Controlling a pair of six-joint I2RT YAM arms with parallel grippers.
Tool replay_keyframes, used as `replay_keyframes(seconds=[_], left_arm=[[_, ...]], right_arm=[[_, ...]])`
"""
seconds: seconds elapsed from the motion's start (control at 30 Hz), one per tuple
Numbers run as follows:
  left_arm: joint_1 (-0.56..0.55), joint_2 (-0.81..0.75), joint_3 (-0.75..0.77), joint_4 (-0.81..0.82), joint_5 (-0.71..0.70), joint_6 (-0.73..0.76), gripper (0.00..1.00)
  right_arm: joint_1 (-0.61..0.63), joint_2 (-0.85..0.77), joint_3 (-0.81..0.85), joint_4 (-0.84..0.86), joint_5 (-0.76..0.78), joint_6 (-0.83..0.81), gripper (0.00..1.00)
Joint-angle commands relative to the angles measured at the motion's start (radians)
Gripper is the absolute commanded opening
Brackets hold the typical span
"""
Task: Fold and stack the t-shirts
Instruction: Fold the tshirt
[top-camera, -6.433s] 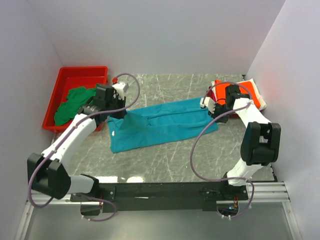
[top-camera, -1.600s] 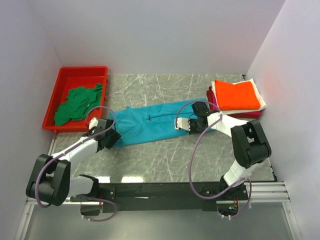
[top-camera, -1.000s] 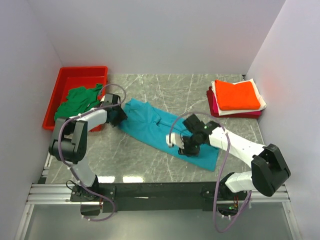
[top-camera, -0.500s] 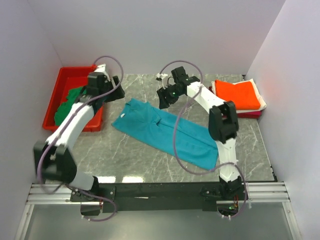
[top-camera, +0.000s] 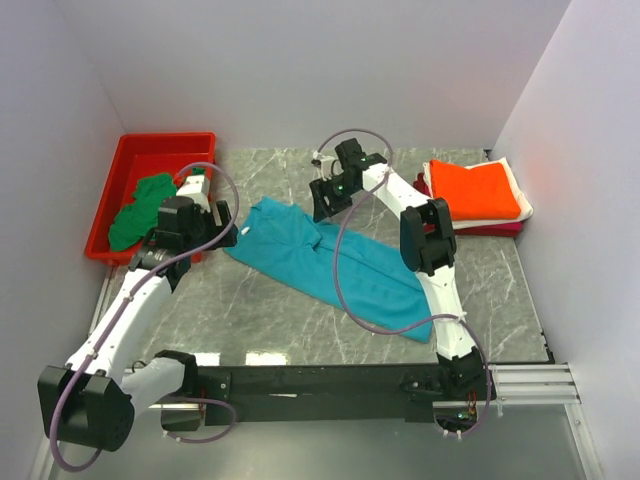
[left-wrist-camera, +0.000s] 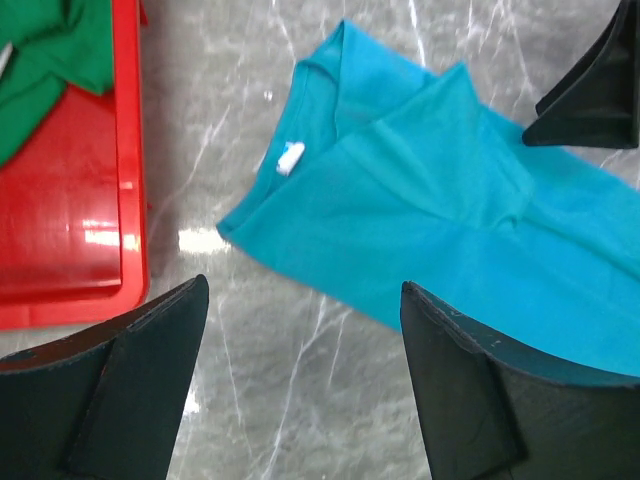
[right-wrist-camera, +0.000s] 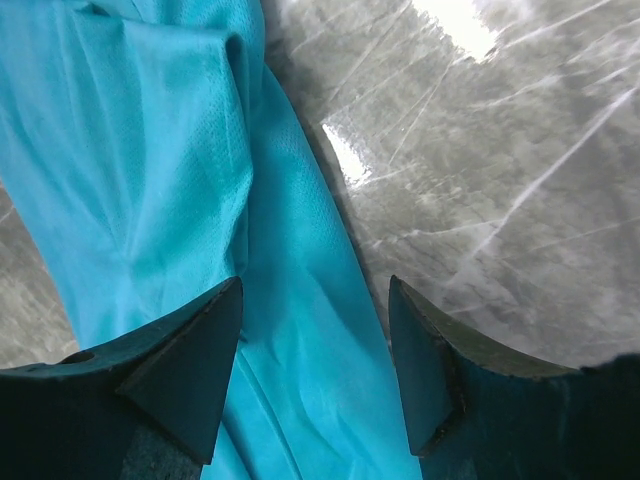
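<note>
A teal t-shirt (top-camera: 340, 262) lies flat and slantwise across the table, collar end at the left, folded lengthwise. My left gripper (top-camera: 218, 230) hovers open just left of the collar (left-wrist-camera: 300, 170), over bare table, holding nothing (left-wrist-camera: 300, 285). My right gripper (top-camera: 323, 203) hangs open above the shirt's far edge (right-wrist-camera: 315, 290), teal cloth (right-wrist-camera: 180, 150) below it but not pinched. A dark green t-shirt (top-camera: 148, 205) is crumpled in the red bin (top-camera: 170, 145). Folded orange (top-camera: 478, 188), white and magenta t-shirts are stacked at the right.
The red bin's wall (left-wrist-camera: 130, 150) stands close to the left of my left gripper. The folded stack sits near the right wall. Grey marble table (top-camera: 270, 310) shows in front of the teal shirt.
Both grippers let go of the teal shirt, which now lies still. My left gripper shifted a little sideways at the same height, near the collar. The right gripper shifted a long way.
</note>
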Motion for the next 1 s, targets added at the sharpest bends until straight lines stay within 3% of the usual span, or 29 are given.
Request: replay_keyframes(seconds=[0.0,0.2,0.33,0.4,0.43,0.5,0.53,0.63,0.9,0.97], left_arm=[[0.003,-0.067,-0.014,0.044,0.001,0.015,0.83],[0.003,-0.082,-0.027,0.053,0.02,0.013,0.82],[0.003,-0.081,-0.028,0.054,0.029,0.016,0.82],[0.003,-0.081,-0.03,0.054,0.035,0.015,0.82],[0.003,-0.082,-0.03,0.054,0.035,0.013,0.82],[0.003,-0.079,-0.031,0.054,0.04,0.015,0.82],[0.003,-0.079,-0.031,0.056,0.041,0.013,0.82],[0.003,-0.078,-0.036,0.062,0.06,0.012,0.82],[0.003,-0.042,-0.038,0.082,0.122,0.006,0.82],[0.003,-0.024,-0.031,0.09,0.145,-0.001,0.82]], right_arm=[[0.022,0.023,0.042,-0.045,0.027,0.025,0.67],[0.025,0.043,0.051,-0.044,0.105,0.06,0.65],[0.028,0.057,0.067,-0.064,0.103,0.056,0.58],[0.028,0.064,0.074,-0.074,0.09,0.051,0.48],[0.027,0.064,0.076,-0.078,0.082,0.05,0.35],[0.025,0.064,0.082,-0.085,0.054,0.048,0.23],[0.021,0.063,0.085,-0.082,0.051,0.051,0.12],[-0.014,0.045,0.093,-0.026,0.065,0.099,0.0],[-0.192,0.054,0.156,0.082,0.11,0.281,0.0],[-0.215,0.06,0.165,0.067,0.103,0.272,0.1]])
